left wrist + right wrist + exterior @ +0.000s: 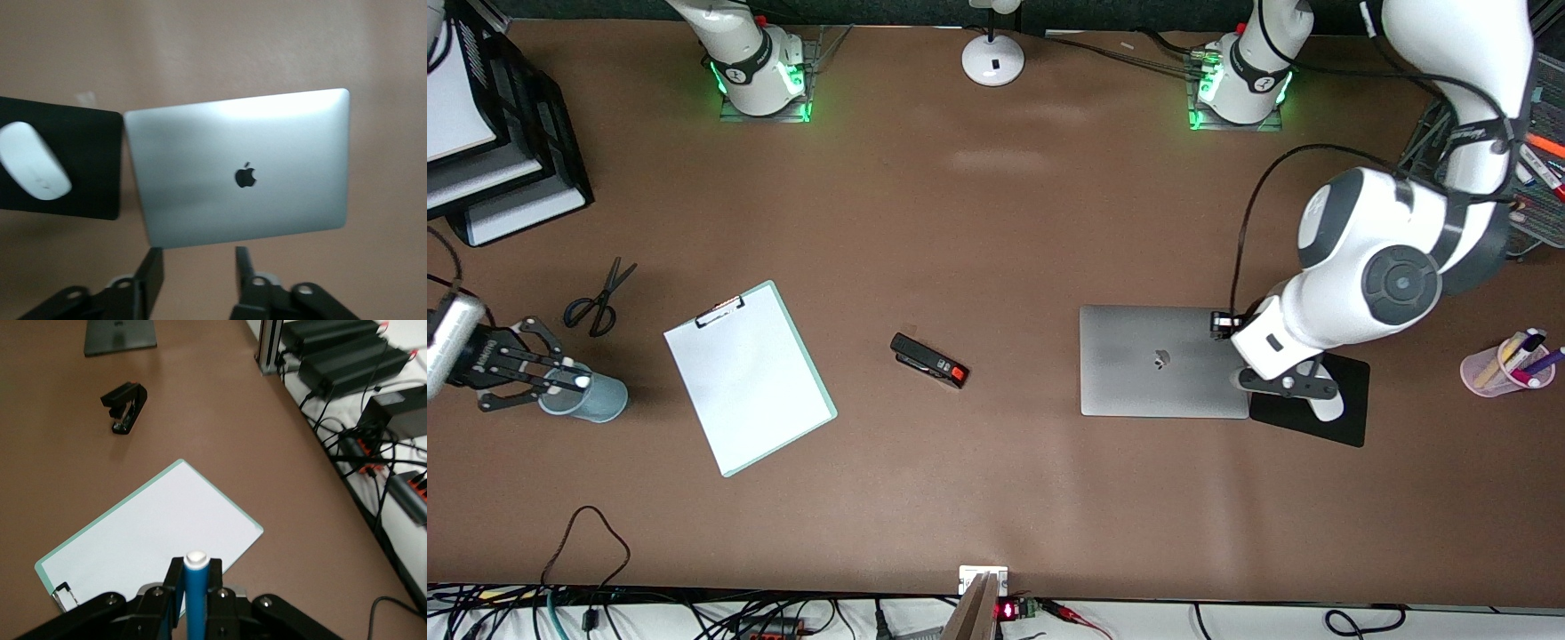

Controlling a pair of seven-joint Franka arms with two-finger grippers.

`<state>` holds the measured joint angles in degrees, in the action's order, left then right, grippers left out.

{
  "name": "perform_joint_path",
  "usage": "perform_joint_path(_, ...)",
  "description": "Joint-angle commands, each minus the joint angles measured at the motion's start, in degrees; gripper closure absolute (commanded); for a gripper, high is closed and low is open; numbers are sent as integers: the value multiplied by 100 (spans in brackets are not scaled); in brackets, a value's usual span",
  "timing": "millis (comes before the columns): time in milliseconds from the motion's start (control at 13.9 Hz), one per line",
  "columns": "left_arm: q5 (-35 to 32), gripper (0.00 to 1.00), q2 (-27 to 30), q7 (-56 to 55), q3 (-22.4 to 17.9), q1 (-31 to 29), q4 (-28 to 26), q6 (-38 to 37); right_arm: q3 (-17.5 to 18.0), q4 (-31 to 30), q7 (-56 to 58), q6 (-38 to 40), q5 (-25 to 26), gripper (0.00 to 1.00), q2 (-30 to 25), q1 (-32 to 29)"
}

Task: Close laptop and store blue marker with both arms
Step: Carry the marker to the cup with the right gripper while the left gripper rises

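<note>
Blue marker, light, stiff and slippery, is clamped mid-barrel in right gripper over the blue-grey cup; left gripper hangs unclenched above the closed laptop.

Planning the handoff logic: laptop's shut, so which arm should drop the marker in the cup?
Right. The right gripper has its fingers shut on the blue marker and hangs over the blue-grey cup. The left gripper is open, over the closed laptop.
</note>
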<state>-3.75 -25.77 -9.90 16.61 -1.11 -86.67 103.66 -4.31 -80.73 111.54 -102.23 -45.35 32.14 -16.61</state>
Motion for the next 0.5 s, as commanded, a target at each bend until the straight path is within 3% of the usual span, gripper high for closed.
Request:
perform_joint_path(0,-178,0,124,137,35,-73,88,-145,97,75,604,168,-509,100,160,-403)
perform_joint_path(432,-161,0,931,401,52,-240,194,-1217,106,84,746,186,-703,100,424,-738)
